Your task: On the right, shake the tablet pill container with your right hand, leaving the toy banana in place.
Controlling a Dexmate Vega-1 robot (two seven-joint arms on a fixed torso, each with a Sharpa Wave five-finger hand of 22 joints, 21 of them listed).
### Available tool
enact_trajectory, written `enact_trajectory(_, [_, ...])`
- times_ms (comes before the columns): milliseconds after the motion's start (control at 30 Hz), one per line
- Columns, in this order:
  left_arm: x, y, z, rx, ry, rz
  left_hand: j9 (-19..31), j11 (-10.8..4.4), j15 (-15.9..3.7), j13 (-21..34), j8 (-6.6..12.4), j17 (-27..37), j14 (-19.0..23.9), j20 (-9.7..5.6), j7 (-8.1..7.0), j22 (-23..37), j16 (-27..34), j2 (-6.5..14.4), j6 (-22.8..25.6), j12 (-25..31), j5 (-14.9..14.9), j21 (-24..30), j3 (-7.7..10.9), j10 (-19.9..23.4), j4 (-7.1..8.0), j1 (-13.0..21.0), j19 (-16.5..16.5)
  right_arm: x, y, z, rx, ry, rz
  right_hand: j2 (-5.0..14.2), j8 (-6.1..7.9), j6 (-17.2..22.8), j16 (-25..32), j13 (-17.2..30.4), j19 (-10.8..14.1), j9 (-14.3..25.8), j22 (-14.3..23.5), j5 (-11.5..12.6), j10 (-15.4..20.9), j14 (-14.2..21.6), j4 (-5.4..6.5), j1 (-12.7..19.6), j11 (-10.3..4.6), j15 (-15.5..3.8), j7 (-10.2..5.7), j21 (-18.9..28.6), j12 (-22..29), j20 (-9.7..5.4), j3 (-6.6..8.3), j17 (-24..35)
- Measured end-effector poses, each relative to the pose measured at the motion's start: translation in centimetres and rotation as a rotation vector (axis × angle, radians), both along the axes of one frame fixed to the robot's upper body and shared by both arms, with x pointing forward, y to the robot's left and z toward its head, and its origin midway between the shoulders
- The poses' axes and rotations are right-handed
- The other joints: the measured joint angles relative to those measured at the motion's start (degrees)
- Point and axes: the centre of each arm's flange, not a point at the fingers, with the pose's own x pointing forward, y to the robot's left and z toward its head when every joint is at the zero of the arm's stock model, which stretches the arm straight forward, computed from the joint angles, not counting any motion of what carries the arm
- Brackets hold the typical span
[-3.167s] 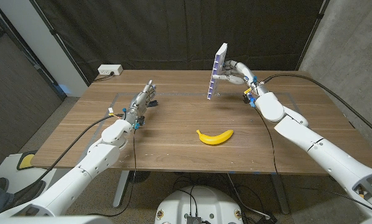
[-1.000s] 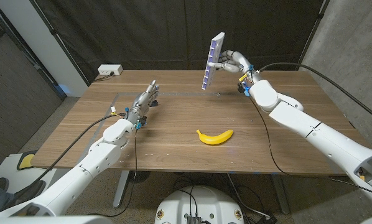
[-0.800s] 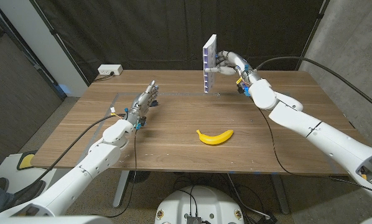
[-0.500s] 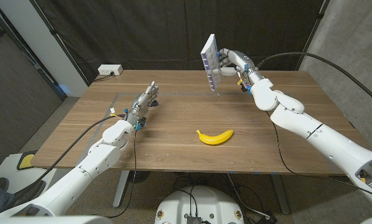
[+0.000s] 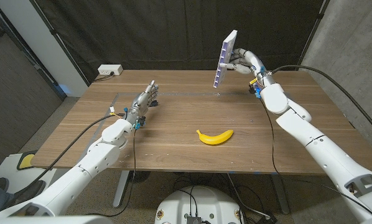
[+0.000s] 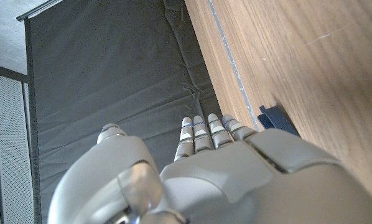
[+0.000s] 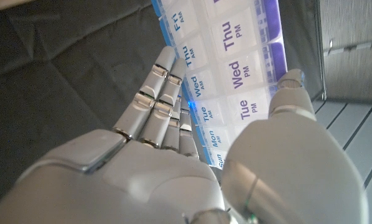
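Observation:
My right hand [image 5: 243, 61] holds the tablet pill container [image 5: 225, 58], a flat white and purple weekly box, in the air above the table's far right part, standing on edge and tilted. In the right wrist view the fingers [image 7: 155, 93] and thumb grip the pill container [image 7: 236, 68], whose day labels show. The yellow toy banana [image 5: 214, 136] lies on the wooden table [image 5: 173, 149] nearer the front, well clear of that hand. My left hand [image 5: 144, 101] waits over the table's left part, fingers straight and together, holding nothing; the left hand [image 6: 217, 168] shows beside the table edge.
A white power strip [image 5: 110, 70] sits at the table's far left corner. Thin tape lines [image 5: 180, 93] mark a rectangle on the wood. A small dark blue tab [image 6: 278, 118] lies on the table near my left hand. Black curtains hang behind.
My right hand has swung the pill container to the right and tipped it the other way since half a second ago, after rocking it back and forth. The banana and left hand stayed put.

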Motion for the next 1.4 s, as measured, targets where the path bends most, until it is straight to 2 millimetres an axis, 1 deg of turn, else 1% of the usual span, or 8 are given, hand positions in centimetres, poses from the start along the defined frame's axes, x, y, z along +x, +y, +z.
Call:
enact_trajectory(233, [0.0,-0.1,0.2,0.01,0.001,-0.002,0.0,0.0,0.0,0.0,0.0,0.0,0.0,0.0,0.0,0.0,0.0,0.0,0.0,0.0,0.0,0.0,0.0,0.0,0.0,0.0,0.0,0.4,-2.6,-1.6,0.242,0.057,0.198,0.0,-0.08,0.0,0.0,0.0,0.0,0.0,0.3,-0.1,0.0,0.2,0.0,0.0,0.0,0.03,0.0,0.0,-0.2,0.0,0.0,0.0])
enact_trajectory(500, [0.2,-0.6,0.5,0.021,0.004,-0.012,0.0,0.0,0.0,0.0,0.0,0.0,0.0,0.0,0.0,0.0,0.0,0.0,0.0,0.0,0.0,0.0,0.0,0.0,0.0,0.0,0.0,0.9,-5.5,-3.2,0.494,0.103,0.349,0.0,-0.3,0.0,0.0,0.0,0.0,0.0,0.3,-0.2,0.0,0.4,0.0,0.0,-0.01,0.0,0.0,0.0,-0.1,0.0,0.0,0.0])
enact_trajectory(733, [0.5,-0.9,0.4,0.027,0.011,-0.021,0.0,0.0,0.0,0.0,0.0,0.0,0.0,0.0,0.0,0.0,0.0,0.0,0.0,0.0,0.0,0.0,0.01,0.0,0.0,0.0,0.0,0.9,-6.9,-3.4,0.639,0.098,0.388,0.0,-0.58,0.0,0.0,0.0,0.0,0.0,0.3,-0.1,0.1,0.6,0.0,0.0,0.13,0.0,0.0,0.0,-0.1,0.01,0.0,0.0])
enact_trajectory(1000, [0.6,-0.8,0.0,0.023,0.028,-0.022,0.0,0.0,0.0,0.0,0.0,0.0,0.0,0.0,0.0,0.0,0.0,0.0,0.0,0.0,0.0,0.0,0.01,0.0,0.0,0.0,0.0,0.3,-6.3,-1.3,0.59,0.037,0.267,0.0,-0.45,0.2,0.0,0.0,0.0,0.0,0.3,-0.1,0.2,0.7,0.0,0.0,0.21,0.04,0.18,0.0,-0.2,0.01,0.0,0.0])
enact_trajectory(1167, [0.6,-0.7,-0.2,0.019,0.032,-0.02,0.0,0.0,0.0,0.0,0.0,0.0,0.0,0.0,0.0,0.0,0.0,0.0,0.0,0.0,0.0,0.0,0.01,0.0,0.0,0.0,0.0,-0.5,-4.6,0.4,0.496,0.012,0.273,0.0,-0.41,0.2,0.0,0.0,-0.2,0.0,0.3,-0.1,0.2,0.7,0.0,0.0,0.21,0.01,0.18,0.0,-0.2,-0.12,0.0,0.1])
enact_trajectory(1200, [0.6,-0.4,-0.4,0.017,0.036,-0.014,0.0,0.0,0.0,0.0,0.0,0.0,0.0,0.0,0.0,0.0,0.0,0.0,0.0,0.0,0.0,0.0,0.01,0.0,0.0,0.0,0.0,-0.2,-4.5,0.4,0.443,0.004,0.157,0.0,-0.41,0.2,0.0,0.0,-0.3,0.0,0.3,-0.1,0.2,0.7,0.0,0.0,0.21,0.01,0.18,0.0,-0.2,-0.22,0.0,0.2])
enact_trajectory(1267, [0.6,-0.2,-0.5,0.013,0.038,-0.011,0.0,0.0,0.0,0.0,0.0,0.0,0.0,0.0,0.0,0.0,0.0,0.0,0.0,0.0,0.0,0.0,0.01,0.0,0.0,0.0,0.0,-0.5,-3.4,1.3,0.367,-0.015,0.127,0.0,-0.41,0.2,0.0,0.0,-0.5,0.0,0.3,-0.1,0.2,0.7,0.0,0.0,0.22,0.01,0.18,0.0,-0.3,-0.01,0.0,0.2])
enact_trajectory(1400, [0.5,0.0,-0.5,0.009,0.036,-0.005,0.0,0.0,0.0,0.0,0.0,0.0,0.0,0.0,0.0,0.0,0.0,0.0,0.0,0.0,0.0,0.0,0.01,0.0,0.0,0.0,0.0,-1.1,-1.9,3.1,0.308,-0.041,0.152,0.0,-0.42,0.2,-0.1,0.0,-0.7,0.0,0.3,-0.1,0.2,0.6,0.0,0.0,0.21,-0.05,0.18,0.0,-0.5,-0.01,0.0,0.2])
